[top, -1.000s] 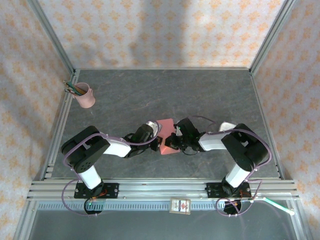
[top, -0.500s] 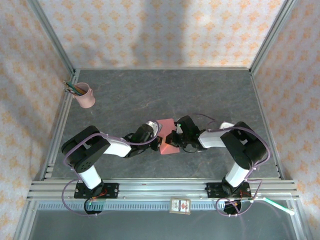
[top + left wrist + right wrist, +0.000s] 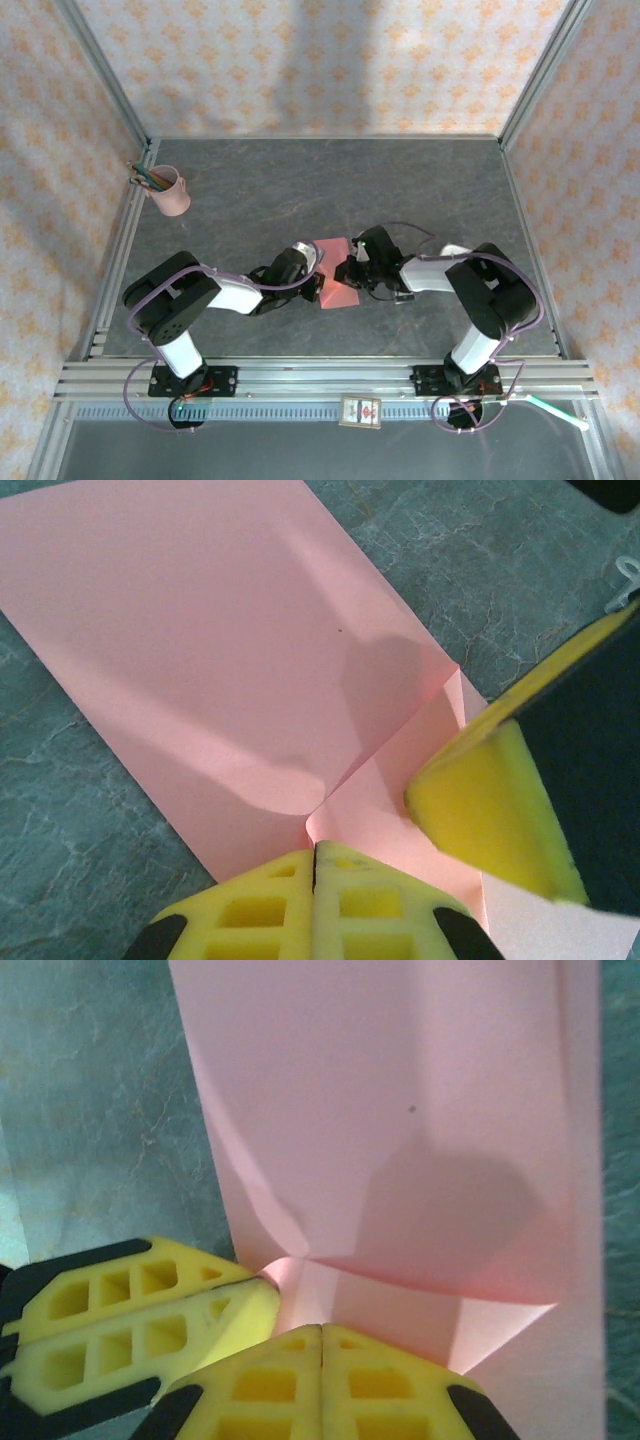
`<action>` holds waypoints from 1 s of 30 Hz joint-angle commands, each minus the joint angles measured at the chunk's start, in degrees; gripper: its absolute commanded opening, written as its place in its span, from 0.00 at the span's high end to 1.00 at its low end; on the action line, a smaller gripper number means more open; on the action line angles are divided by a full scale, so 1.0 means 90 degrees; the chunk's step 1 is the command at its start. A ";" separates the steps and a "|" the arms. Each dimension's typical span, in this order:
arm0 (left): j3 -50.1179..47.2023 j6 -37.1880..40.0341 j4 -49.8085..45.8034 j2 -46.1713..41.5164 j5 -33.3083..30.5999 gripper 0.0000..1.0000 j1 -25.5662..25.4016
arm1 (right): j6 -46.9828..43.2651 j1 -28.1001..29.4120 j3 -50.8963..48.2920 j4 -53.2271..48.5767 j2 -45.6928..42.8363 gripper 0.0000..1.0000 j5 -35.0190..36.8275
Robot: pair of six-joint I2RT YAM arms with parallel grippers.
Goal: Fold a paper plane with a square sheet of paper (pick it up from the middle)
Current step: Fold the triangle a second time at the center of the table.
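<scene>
The square sheet of paper (image 3: 338, 293) is salmon pink, partly folded, and lies mid-table between the two arms. Creases meet near its middle (image 3: 330, 800), where a flap curls up. My left gripper (image 3: 321, 287) is shut, and the raised fold (image 3: 312, 825) runs into the seam between its yellow pads (image 3: 315, 852). My right gripper (image 3: 351, 277) is shut too. Its tips (image 3: 322, 1330) press on the sheet (image 3: 400, 1110) just beside the left gripper's fingers (image 3: 150, 1330). In the left wrist view the right gripper's finger (image 3: 480, 810) rests on the paper.
A pink pencil cup (image 3: 172, 192) stands at the far left by the metal frame. A small white-and-black box (image 3: 361, 411) sits on the front rail. Dark grey tabletop (image 3: 330, 185) stretches behind the paper. Patterned walls close in three sides.
My right wrist has shifted slightly away from the near edge while its tips stay on the paper. The left arm and the sheet have hardly moved.
</scene>
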 commanded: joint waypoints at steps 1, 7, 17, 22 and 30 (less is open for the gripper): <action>-0.0223 0.0156 -0.1282 0.0401 -0.0313 1.00 -0.0009 | -0.0196 -0.0053 -0.0031 0.0001 0.0212 0.94 0.0004; -0.0207 0.0161 -0.1295 0.0400 -0.0317 1.00 -0.0008 | -0.0235 -0.0131 0.0076 -0.0147 -0.0006 0.94 -0.0018; -0.0197 0.0176 -0.1302 0.0420 -0.0300 1.00 -0.0005 | -0.0330 -0.0168 0.0256 -0.0238 0.0025 0.94 -0.0022; -0.0196 0.0185 -0.1316 0.0411 -0.0298 1.00 -0.0006 | -0.0397 -0.0288 0.0098 -0.0101 0.0287 0.94 -0.0072; -0.0193 0.0185 -0.1310 0.0410 -0.0288 1.00 -0.0005 | -0.0408 -0.0318 0.0321 -0.0345 -0.0117 0.93 -0.0102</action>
